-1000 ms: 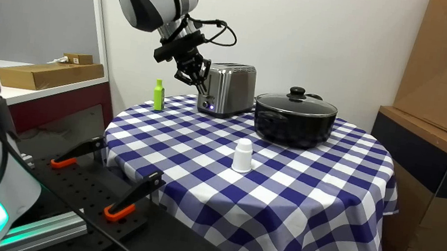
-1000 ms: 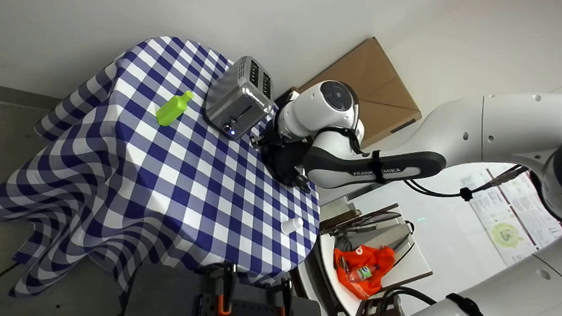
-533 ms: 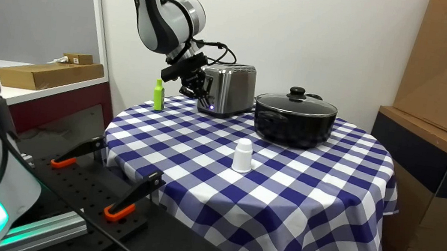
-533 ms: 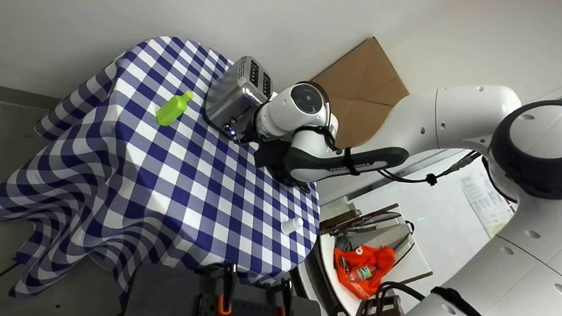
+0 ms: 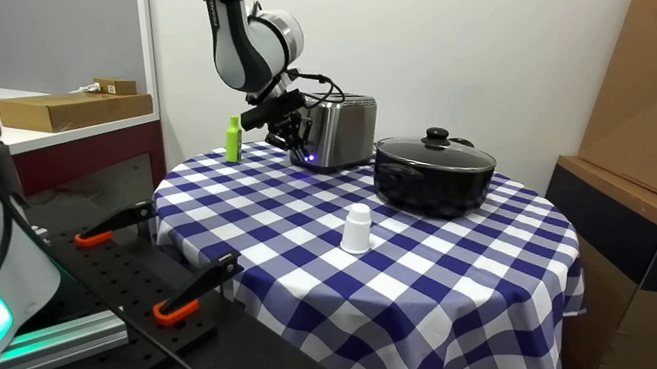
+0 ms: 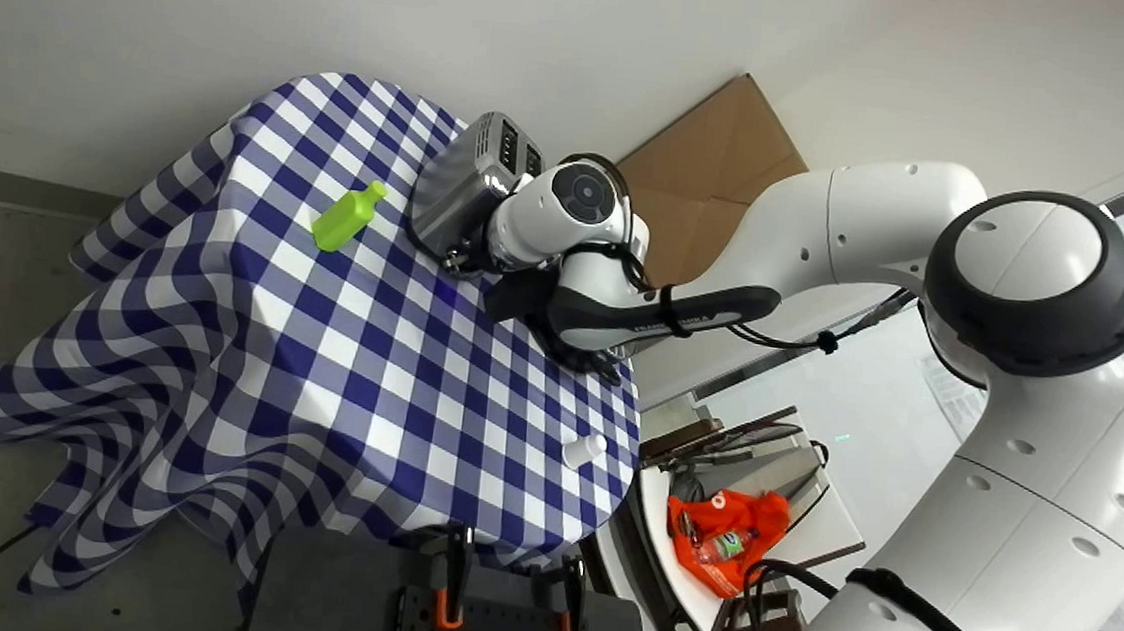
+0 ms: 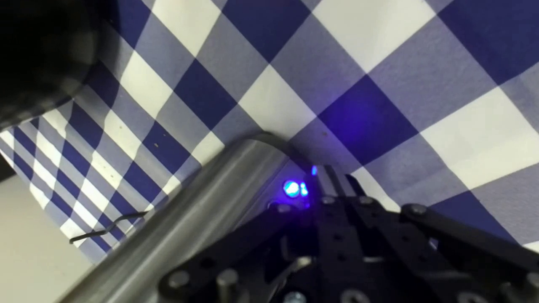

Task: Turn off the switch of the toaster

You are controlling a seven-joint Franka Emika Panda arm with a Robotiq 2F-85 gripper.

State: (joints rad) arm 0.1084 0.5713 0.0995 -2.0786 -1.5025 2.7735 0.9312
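Lowered since a second before, the claw (image 7: 335,182) hung with its tips together near the blue light (image 7: 291,189) of the toaster (image 5: 350,135), which stood upright on the bench (image 5: 273,221) near the black pot (image 5: 445,190).

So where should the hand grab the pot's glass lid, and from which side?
By the black knob, probably from straight above, closing on opposite sides: it sticks up from the middle of the glass lid, which lies level on the pot.
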